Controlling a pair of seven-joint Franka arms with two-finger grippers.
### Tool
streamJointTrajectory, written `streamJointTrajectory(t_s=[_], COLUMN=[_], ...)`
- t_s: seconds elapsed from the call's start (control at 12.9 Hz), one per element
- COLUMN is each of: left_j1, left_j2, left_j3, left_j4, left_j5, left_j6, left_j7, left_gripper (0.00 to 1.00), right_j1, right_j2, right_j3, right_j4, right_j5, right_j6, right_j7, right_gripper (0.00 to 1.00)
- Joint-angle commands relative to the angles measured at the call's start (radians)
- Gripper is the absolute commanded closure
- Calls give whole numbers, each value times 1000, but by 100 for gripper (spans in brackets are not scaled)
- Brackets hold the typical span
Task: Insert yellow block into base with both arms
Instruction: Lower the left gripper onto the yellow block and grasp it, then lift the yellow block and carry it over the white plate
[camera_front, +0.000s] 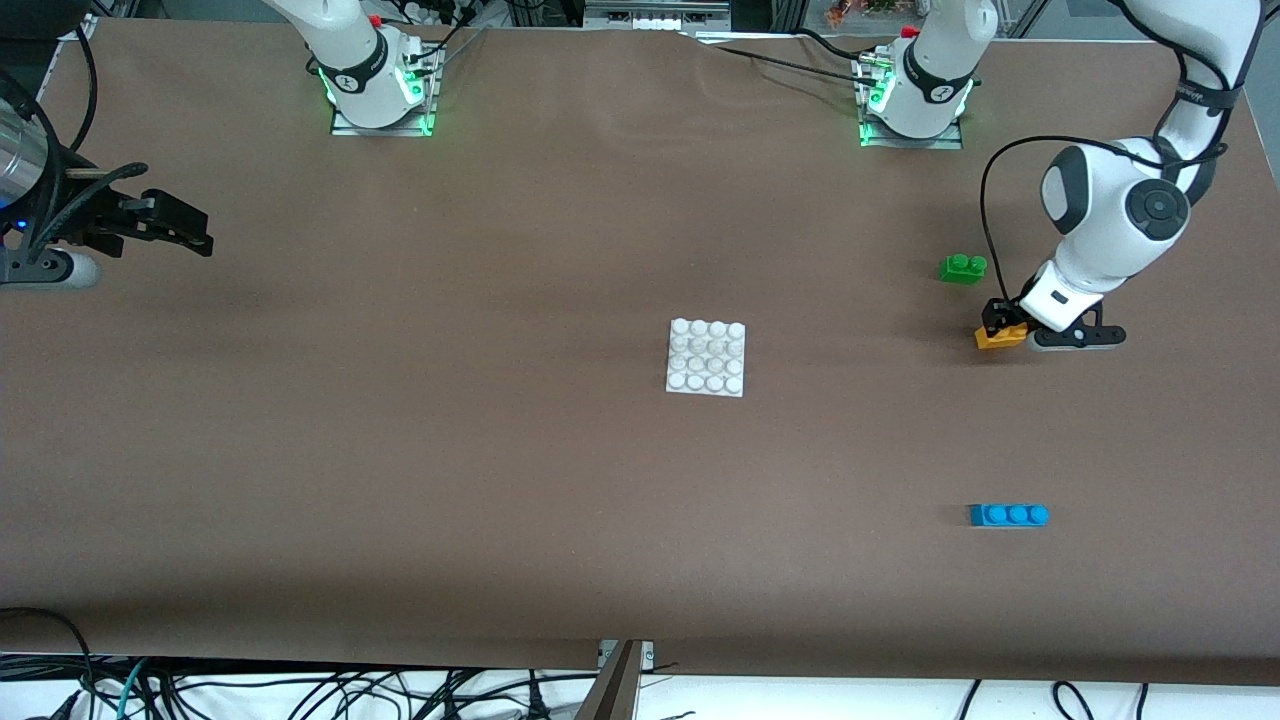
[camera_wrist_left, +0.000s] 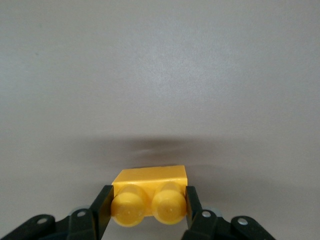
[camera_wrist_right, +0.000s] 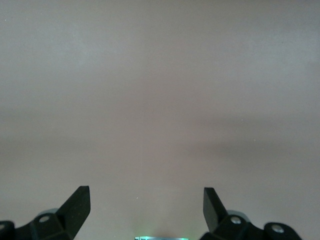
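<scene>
The table (camera_front: 400, 450) carries everything but the yellow block, and the base (camera_front: 706, 358) serves here as the reference point. It lies flat near the table's middle, studs upward, clear of all bricks, presumably so that either arm can reach it.

The left arm (camera_front: 1110, 230) reaches down toward its own end of the table from the base. The left gripper (camera_front: 1003, 322) is pinched onto the yellow block (camera_front: 1000, 337). In the left wrist view, the fingers (camera_wrist_left: 102, 207) press against the two short ends of the block (camera_wrist_left: 149, 192), studs showing between them. This grip probably leaves the underside free for pressing onto the base's studs.

The right arm (camera_front: 40, 215) waits toward its own end of the table from the base, well apart from it. The right gripper (camera_front: 190, 232) has its fingers (camera_wrist_right: 77, 205) spread wide over bare table, holding nothing. It is likely held in reserve to steady the base during insertion.

The blue brick (camera_front: 1008, 515) lies nearer the front camera than the base, toward the left arm's end. The green brick (camera_front: 962, 268) lies farther from that camera than the base, near the yellow block. Neither is touched.

Limits of view:
- Exactly how far the yellow block is lifted off the table cannot be determined.
- The block's underside is hidden.
- The right arm is cut off at the frame edge in the front view.
- The base does not appear in either wrist view.
</scene>
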Motion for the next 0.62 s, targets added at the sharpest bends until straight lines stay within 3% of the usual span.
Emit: streamJointTrajectory(t_s=[0.0,0.23,0.54], left_j1=[9,9,7], left_j2=[-36,-39,-61], left_j3=[-10,-13,-40], left_j4=[131,323,550], left_j5=[17,14,2], left_j6=[-221,-457,-672], left_j7=[24,84,159], left_gripper=[89,89,89], right_j1=[3,1,3], right_j2=[3,5,5], right_j3=[1,0,0], right_j4=[14,12,14], right_j5=[-14,-13,-13], right_j6=[0,0,5], right_j7=[6,6,6], right_gripper=[0,0,0])
